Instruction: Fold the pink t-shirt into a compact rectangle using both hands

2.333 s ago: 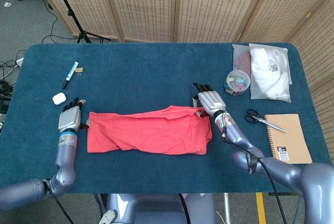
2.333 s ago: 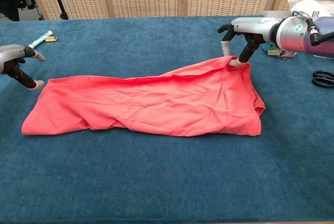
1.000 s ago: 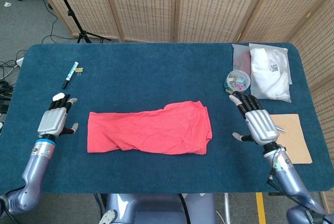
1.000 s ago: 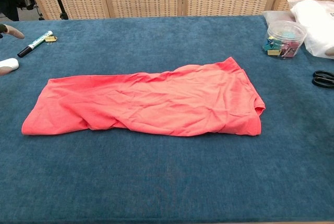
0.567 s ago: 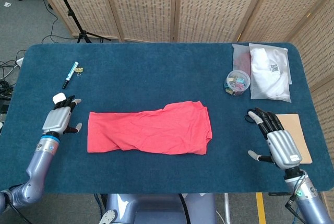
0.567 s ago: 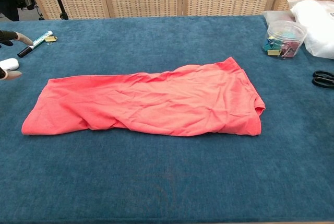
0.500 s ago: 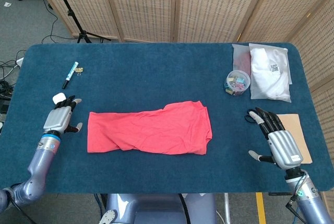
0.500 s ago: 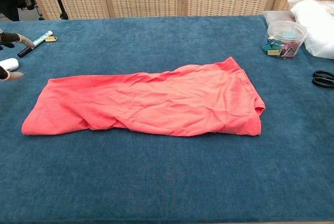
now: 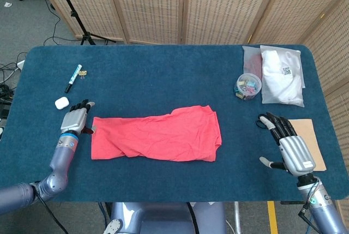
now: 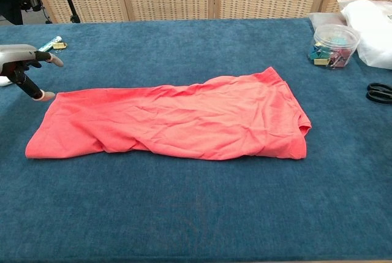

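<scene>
The pink t-shirt (image 9: 155, 136) lies flat on the blue table (image 9: 163, 78), already folded into a long band running left to right, nearer the front edge than the back and roughly midway between the side edges. Its right end is broader and rumpled; its left end is squarer. The left hand (image 9: 73, 120) hovers just beside the shirt's left end, fingers spread and holding nothing; in the chest view a fingertip (image 10: 46, 95) sits close to the far-left corner of the cloth, though contact cannot be made out. The right hand (image 9: 290, 148) is well apart from the shirt, near the table's right edge, open and empty, beside the notebook (image 9: 311, 138) and scissors (image 10: 380, 93).

The step in hand looks like the approach for a crosswise fold. The next move probably calls for the left hand to pinch the left end's corners, and for the right hand to come in to the cloth, so one end can be carried over the other.
</scene>
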Controlling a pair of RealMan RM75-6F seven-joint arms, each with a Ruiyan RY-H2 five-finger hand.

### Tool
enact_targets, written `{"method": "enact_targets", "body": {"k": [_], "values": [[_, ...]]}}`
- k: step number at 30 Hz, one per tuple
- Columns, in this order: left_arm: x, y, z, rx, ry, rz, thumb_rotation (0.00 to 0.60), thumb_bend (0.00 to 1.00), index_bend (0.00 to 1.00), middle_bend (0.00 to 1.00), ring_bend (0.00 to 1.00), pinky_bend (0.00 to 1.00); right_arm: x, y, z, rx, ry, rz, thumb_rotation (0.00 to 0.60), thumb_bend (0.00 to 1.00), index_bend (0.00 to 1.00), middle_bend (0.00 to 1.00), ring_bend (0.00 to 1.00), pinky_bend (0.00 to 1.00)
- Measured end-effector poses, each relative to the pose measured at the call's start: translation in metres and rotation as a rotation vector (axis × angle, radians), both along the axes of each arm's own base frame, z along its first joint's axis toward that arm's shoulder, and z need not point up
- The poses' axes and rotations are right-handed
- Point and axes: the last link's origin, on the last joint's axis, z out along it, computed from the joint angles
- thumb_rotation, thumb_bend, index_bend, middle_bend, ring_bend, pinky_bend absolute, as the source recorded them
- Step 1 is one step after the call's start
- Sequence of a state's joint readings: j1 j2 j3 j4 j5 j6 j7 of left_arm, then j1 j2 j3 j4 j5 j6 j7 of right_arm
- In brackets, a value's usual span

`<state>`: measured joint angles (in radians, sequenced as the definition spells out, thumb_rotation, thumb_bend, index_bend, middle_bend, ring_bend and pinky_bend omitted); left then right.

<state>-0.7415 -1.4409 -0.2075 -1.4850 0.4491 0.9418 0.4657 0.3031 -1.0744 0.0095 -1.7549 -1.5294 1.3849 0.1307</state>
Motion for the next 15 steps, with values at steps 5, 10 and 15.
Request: {"method": "enact_targets", "body": {"k": [5,10,15], "values": [[0.007,0.007,-0.007,-0.025,0.044,-0.016,0.600,0.31,0.37,0.00,0.00,0.00,0.000,0.001,-0.001,0.004,0.000,-0.003,0.600,0.00,0.00,0.00,0.00,0.00],[0.010,0.012,-0.015,-0.048,0.076,-0.012,0.600,0.31,0.40,0.00,0.00,0.00,0.000,0.001,-0.002,0.007,-0.003,-0.005,0.600,0.00,0.00,0.00,0.00,0.00],[0.008,0.013,-0.019,-0.051,0.085,-0.002,0.600,0.31,0.41,0.00,0.00,0.00,0.000,0.001,-0.002,0.007,-0.002,-0.005,0.600,0.00,0.00,0.00,0.00,0.00]]}}
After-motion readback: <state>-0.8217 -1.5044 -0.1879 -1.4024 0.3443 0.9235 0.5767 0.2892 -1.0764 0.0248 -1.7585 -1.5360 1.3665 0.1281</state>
